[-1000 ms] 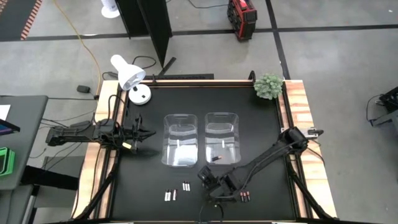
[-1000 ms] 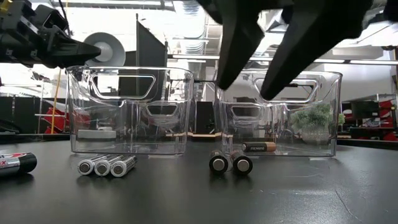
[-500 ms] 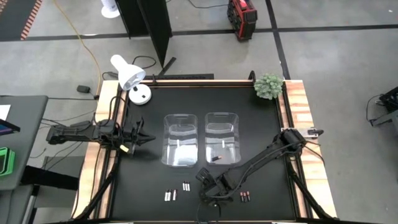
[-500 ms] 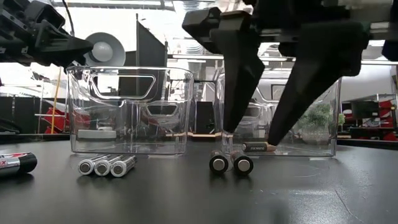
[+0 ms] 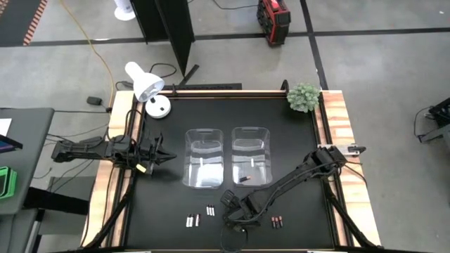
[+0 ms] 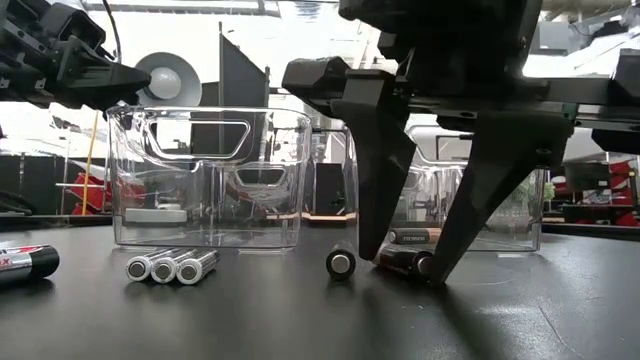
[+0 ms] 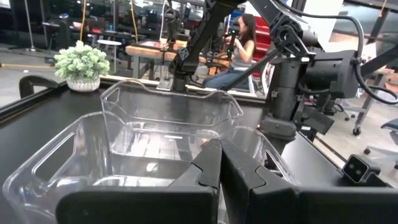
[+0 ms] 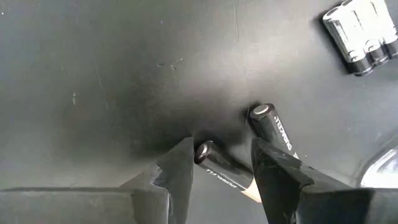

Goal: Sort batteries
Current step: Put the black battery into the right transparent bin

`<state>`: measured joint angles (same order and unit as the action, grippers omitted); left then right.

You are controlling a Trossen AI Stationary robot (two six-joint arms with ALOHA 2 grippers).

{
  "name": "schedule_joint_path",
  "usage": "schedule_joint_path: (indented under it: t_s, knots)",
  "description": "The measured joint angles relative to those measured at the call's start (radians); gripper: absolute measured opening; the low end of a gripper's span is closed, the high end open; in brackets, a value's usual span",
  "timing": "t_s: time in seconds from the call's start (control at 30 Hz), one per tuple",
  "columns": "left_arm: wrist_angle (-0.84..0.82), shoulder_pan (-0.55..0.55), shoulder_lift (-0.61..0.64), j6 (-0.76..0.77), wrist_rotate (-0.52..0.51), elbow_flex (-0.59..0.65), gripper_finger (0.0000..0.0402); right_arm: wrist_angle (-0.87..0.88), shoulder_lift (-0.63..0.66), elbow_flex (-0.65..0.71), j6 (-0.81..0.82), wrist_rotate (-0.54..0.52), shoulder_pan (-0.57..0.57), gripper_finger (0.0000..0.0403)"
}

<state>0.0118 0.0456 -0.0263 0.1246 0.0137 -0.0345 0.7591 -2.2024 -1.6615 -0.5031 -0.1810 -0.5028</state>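
My right gripper (image 6: 405, 270) (image 8: 221, 165) is open and points down at the table's near edge, in front of the right clear bin (image 5: 251, 151). Its fingertips stand on either side of a dark battery (image 8: 219, 165) lying flat. A second dark battery (image 6: 341, 264) (image 8: 272, 126) lies just beside it. Three silver batteries (image 6: 170, 266) lie in a row on the table. More dark batteries (image 5: 276, 222) lie near the near edge. A copper-ended battery (image 6: 415, 237) lies in the right bin. My left gripper (image 7: 219, 168) is shut and hovers left of the left bin (image 5: 204, 169). My right gripper comes from above, pointing down, with both fingertips (image 6: 378, 252) at the table top. They stand across the dark battery (image 6: 403, 263), which lies flat between them. One fingertip (image 8: 184, 163) is right beside the battery's end cap (image 8: 203, 152); whether it touches, I cannot tell.
A white lamp (image 5: 144, 84) stands at the far left corner and a small plant (image 5: 304, 96) at the far right corner. A battery with a red label (image 6: 25, 262) lies at the near left. Bare black table lies on both sides of the bins.
My right gripper has come down from above the bins' height to the table top, over the pair of dark batteries. The pair has parted: one battery has rolled toward the table's left, the other has turned and now lies between the fingers.
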Motion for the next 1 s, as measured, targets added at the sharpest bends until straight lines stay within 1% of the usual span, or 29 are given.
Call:
schedule_joint_path:
  t_s: [0.17,0.4,0.5,0.6,0.77,1.0]
  knots:
    - [0.001,0.0,0.0,0.0,-0.001,0.0,0.0,0.013,-0.007,-0.002,-0.003,0.003,0.006,0.0162]
    - [0.001,0.0,0.0,0.0,-0.001,0.0,0.0,-0.009,-0.009,0.0,-0.006,0.008,0.005,0.011]
    - [0.001,0.0,0.0,0.0,-0.001,0.0,0.0,-0.032,-0.009,0.001,-0.007,0.003,0.0,0.0097]
    - [0.001,0.0,0.0,0.0,-0.001,0.0,0.0,-0.041,-0.013,-0.017,-0.006,-0.005,-0.001,0.0097]
    - [0.001,0.0,0.0,0.0,-0.002,0.0,0.0,-0.032,-0.014,-0.054,-0.006,-0.017,0.001,0.0109]
    - [0.001,0.0,0.0,0.001,-0.002,0.0,0.0,0.056,-0.014,-0.06,0.014,-0.031,0.023,0.0136]
